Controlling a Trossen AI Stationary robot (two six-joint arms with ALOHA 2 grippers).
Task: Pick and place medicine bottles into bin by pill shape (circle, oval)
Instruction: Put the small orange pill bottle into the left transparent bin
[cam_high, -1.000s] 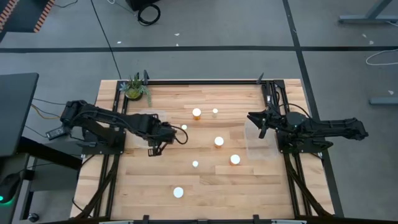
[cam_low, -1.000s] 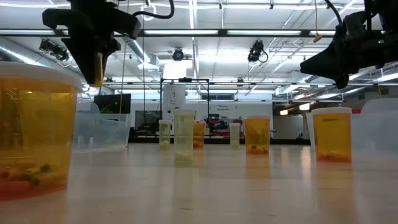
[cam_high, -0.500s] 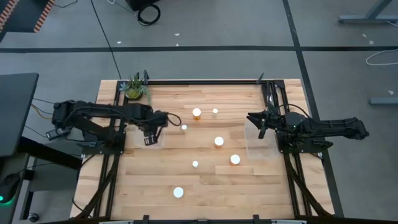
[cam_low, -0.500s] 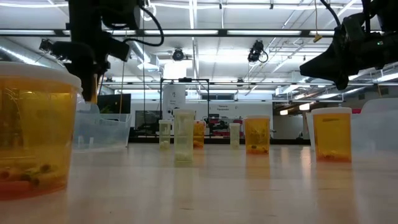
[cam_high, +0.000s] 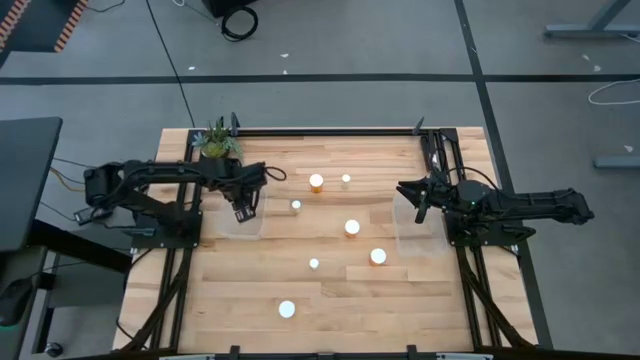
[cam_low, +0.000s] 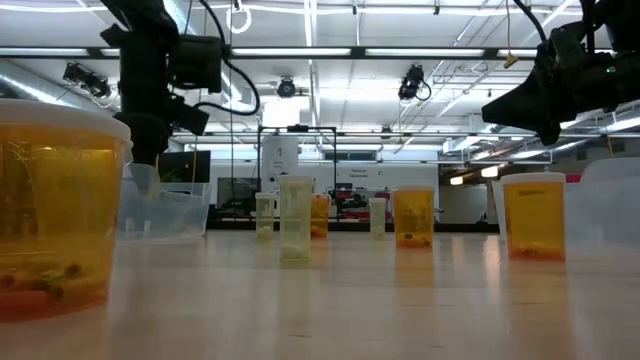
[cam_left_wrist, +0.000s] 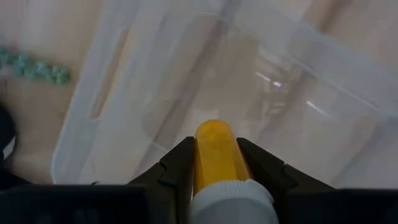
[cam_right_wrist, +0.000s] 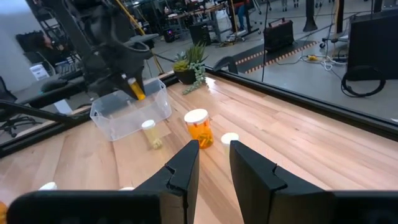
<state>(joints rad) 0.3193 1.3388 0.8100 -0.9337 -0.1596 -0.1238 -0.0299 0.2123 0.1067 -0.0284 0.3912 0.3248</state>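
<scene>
the left gripper (cam_left_wrist: 214, 165) hangs over the clear bin (cam_high: 238, 210) at the tabletop's (cam_high: 330, 300) left edge, near the potted plant (cam_high: 216, 142) — its fingers (cam_left_wrist: 177, 168) clamp an amber medicine bottle (cam_left_wrist: 214, 149) just above the bin's open top. the right gripper (cam_high: 420, 199) waits over the other clear bin (cam_high: 420, 232) on the right, fingers closed on nothing. seven more medicine bottles (cam_high: 352, 228) stand scattered across the middle of the tabletop.

Small round amber-orange plastic bottle (cam_left_wrist: 214, 154) was white-capped; clear plastic bin (cam_left_wrist: 124, 81) colourless; pale wooden plank table (cam_high: 330, 300) striped; black fingers (cam_left_wrist: 177, 168).
</scene>
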